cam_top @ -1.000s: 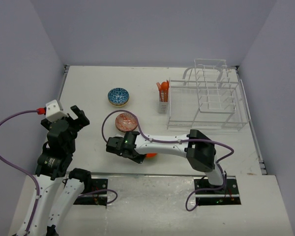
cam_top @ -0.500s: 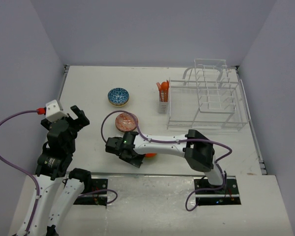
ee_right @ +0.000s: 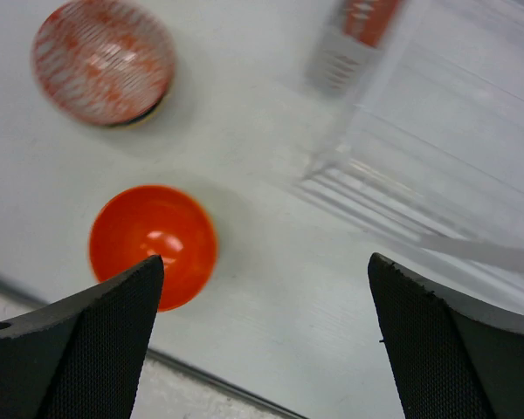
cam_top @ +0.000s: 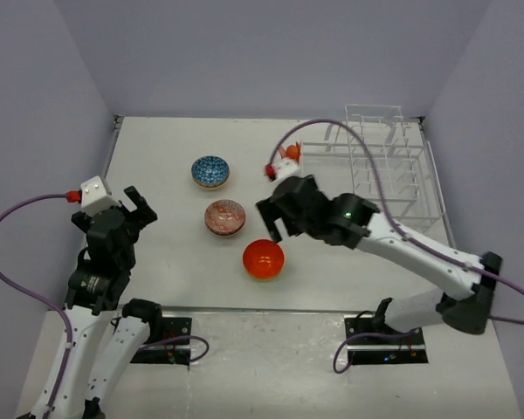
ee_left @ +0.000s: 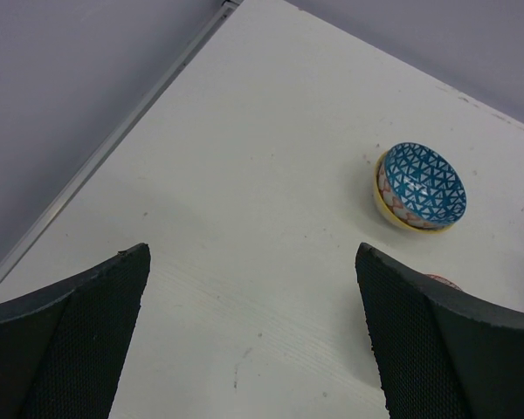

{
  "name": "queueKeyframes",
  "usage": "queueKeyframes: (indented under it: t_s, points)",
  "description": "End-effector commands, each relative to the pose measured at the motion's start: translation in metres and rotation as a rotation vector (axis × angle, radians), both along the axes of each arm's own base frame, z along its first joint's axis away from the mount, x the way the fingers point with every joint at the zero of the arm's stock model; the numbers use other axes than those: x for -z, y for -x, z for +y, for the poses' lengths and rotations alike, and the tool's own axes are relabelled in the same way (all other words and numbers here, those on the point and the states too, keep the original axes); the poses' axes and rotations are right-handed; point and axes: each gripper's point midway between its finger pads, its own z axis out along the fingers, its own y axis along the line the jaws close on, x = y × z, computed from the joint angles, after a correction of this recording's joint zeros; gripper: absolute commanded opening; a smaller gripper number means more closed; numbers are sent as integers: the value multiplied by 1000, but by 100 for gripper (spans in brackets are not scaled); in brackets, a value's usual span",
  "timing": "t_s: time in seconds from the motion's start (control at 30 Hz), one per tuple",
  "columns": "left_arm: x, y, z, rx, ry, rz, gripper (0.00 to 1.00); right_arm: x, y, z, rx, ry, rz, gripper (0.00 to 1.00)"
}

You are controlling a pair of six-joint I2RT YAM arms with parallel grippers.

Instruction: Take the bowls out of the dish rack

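Note:
Three bowls sit on the table: a blue mosaic bowl (cam_top: 210,171) (ee_left: 419,186), a red-brown patterned bowl (cam_top: 224,217) (ee_right: 103,61) and a plain orange bowl (cam_top: 264,258) (ee_right: 153,246). The white wire dish rack (cam_top: 367,175) (ee_right: 437,131) stands at the back right. My right gripper (cam_top: 275,223) (ee_right: 265,258) hangs open above the table, just right of the orange bowl, with nothing between its fingers. At the left, well short of the blue bowl, my left gripper (cam_top: 140,205) (ee_left: 251,249) is raised, open and holding nothing.
A white utensil holder (cam_top: 288,170) (ee_right: 358,35) is fixed to the rack's left end. The orange bowl lies close to the table's near edge (ee_right: 201,384). The table's left edge (ee_left: 113,144) runs beside the left arm.
My right gripper has opened and let go of the orange bowl, which now rests on the table. That arm has risen and swung back to the right. The left arm has not moved.

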Motion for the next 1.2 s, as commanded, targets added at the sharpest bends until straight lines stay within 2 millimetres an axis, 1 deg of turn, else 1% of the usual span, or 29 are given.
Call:
queueKeyframes:
  t_s: [0.0, 0.03, 0.07, 0.13, 0.17, 0.2, 0.23, 0.27, 0.3, 0.33, 0.37, 0.4, 0.43, 0.47, 0.5, 0.53, 0.57, 0.7, 0.73, 0.8, 0.9, 0.97, 1.1, 1.17]
  points:
    - [-1, 2, 11, -64, 0, 2, 100, -48, -34, -56, 268, -350, -145, 99]
    - [-1, 2, 12, -67, -1, 4, 100, -64, -39, -73, 335, -410, -220, 99]
    - [-1, 1, 11, -65, 0, 5, 100, -77, -31, -100, 388, -466, -280, 99]
    - [2, 0, 11, -65, -3, 14, 100, -90, -29, -134, 472, -481, -368, 99]
    - [2, 0, 11, -63, -5, 16, 100, -97, -22, -151, 490, -499, -404, 99]
    - [3, 0, 12, -67, -7, 21, 100, -94, -16, -164, 527, -486, -403, 99]
    - [4, 0, 12, -72, -9, 23, 100, -95, -13, -178, 574, -479, -427, 99]
    - [4, 0, 13, -73, -11, 24, 100, -97, -7, -189, 598, -508, -437, 99]
    - [6, 0, 13, -76, -13, 28, 100, -92, -3, -197, 614, -489, -438, 99]
    - [8, 0, 13, -77, -15, 32, 100, -92, -2, -209, 657, -480, -465, 99]
    - [11, -1, 13, -75, -18, 40, 100, -84, 2, -216, 672, -476, -471, 99]
    - [12, -2, 12, -68, -19, 40, 100, -79, 3, -221, 680, -463, -478, 99]
    - [18, -4, 8, -45, -18, 48, 100, -73, 3, -228, 702, -440, -492, 99]
    - [23, -5, 5, -30, -11, 58, 100, -70, 4, -231, 723, -453, -498, 99]
    - [34, -5, 2, -13, -6, 71, 100, -70, 7, -235, 736, -470, -506, 99]
    - [31, -9, -5, 34, -5, 52, 100, -65, 7, -237, 742, -469, -505, 99]
    - [30, -10, -7, 44, -4, 49, 100, -64, 8, -237, 737, -473, -504, 99]
    - [28, -8, -7, 47, 0, 40, 100, -57, 12, -241, 736, -483, -505, 99]
    - [27, -9, -8, 51, 1, 37, 100, -52, 12, -242, 739, -474, -504, 99]
    - [27, -9, -8, 50, 2, 36, 100, -49, 12, -246, 760, -464, -515, 99]
    - [27, -8, -5, 31, 4, 38, 100, -43, 14, -255, 798, -453, -526, 99]
    - [28, -6, 3, -25, 12, 43, 100, -41, 17, -260, 832, -470, -527, 99]
    - [27, 2, 20, -149, 15, 42, 100, -33, 20, -272, 876, -434, -537, 99]
    - [28, 3, 21, -156, 19, 40, 100, -31, 22, -276, 899, -435, -540, 99]
